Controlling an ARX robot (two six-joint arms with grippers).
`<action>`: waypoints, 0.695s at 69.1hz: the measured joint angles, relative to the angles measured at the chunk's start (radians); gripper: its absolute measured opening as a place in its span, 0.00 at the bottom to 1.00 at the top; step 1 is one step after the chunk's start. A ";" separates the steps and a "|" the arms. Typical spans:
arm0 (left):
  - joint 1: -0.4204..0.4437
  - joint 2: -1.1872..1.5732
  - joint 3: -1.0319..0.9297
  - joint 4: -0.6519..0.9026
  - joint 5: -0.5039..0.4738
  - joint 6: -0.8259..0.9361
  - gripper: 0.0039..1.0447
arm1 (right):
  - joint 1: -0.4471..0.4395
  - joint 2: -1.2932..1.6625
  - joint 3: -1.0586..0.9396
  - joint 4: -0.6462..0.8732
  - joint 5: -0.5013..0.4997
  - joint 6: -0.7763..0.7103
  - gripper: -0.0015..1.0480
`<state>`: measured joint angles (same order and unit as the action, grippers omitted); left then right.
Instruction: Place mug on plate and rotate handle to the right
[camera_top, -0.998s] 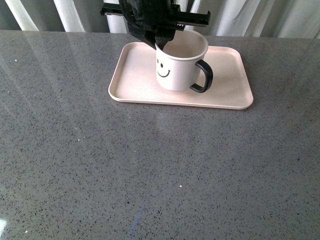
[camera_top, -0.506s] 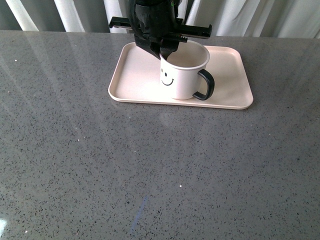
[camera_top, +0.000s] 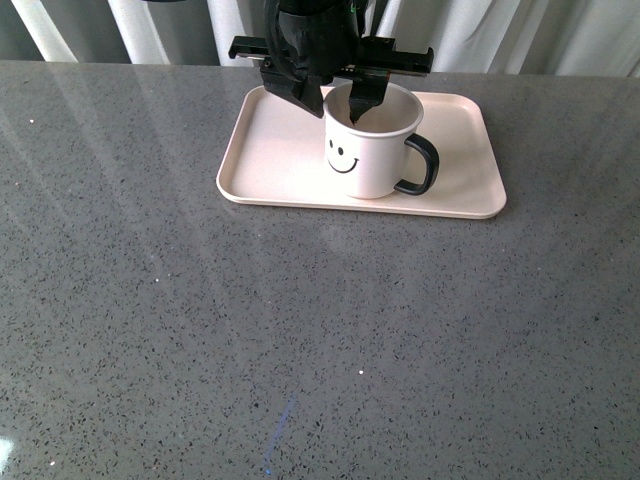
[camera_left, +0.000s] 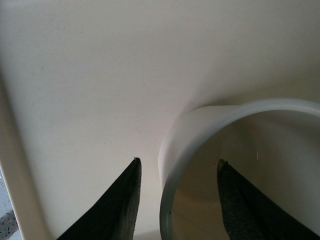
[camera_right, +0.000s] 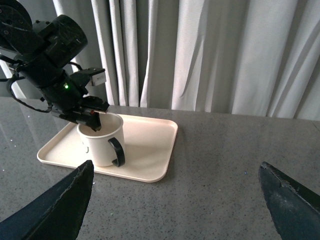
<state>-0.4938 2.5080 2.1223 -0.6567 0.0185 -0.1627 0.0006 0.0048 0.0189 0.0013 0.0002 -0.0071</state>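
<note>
The mug (camera_top: 370, 150) stood upright on the pale pink plate (camera_top: 270, 165), near its middle, so the placing looked done. Its black handle (camera_top: 424, 165) pointed to the right (turned a little toward the camera) — the rotation seemed finished, or very nearly. The left gripper (camera_top: 336, 113) straddled the mug's rim, one finger inside and one outside, with gaps either side of the wall — parted, not clamping. What remained, apparently, was lifting clear. The right gripper (camera_right: 176, 167) hung spread wide and empty, well away from the plate.

Mug (camera_top: 365, 155) on plate (camera_top: 270, 150), near its middle; handle (camera_top: 422, 165) at mug's right; left end effector (camera_top: 335, 108) astride mug rim.
</note>
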 joint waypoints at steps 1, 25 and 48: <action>0.000 -0.003 -0.005 0.003 0.000 0.000 0.47 | 0.000 0.000 0.000 0.000 0.000 0.000 0.91; 0.034 -0.253 -0.257 0.193 0.012 0.009 0.92 | 0.000 0.000 0.000 0.000 0.000 0.000 0.91; 0.142 -0.726 -1.039 1.282 -0.327 0.130 0.59 | 0.000 0.000 0.000 0.000 0.001 0.000 0.91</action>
<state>-0.3515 1.7824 1.0836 0.6250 -0.3080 -0.0330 0.0006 0.0048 0.0189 0.0013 0.0010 -0.0071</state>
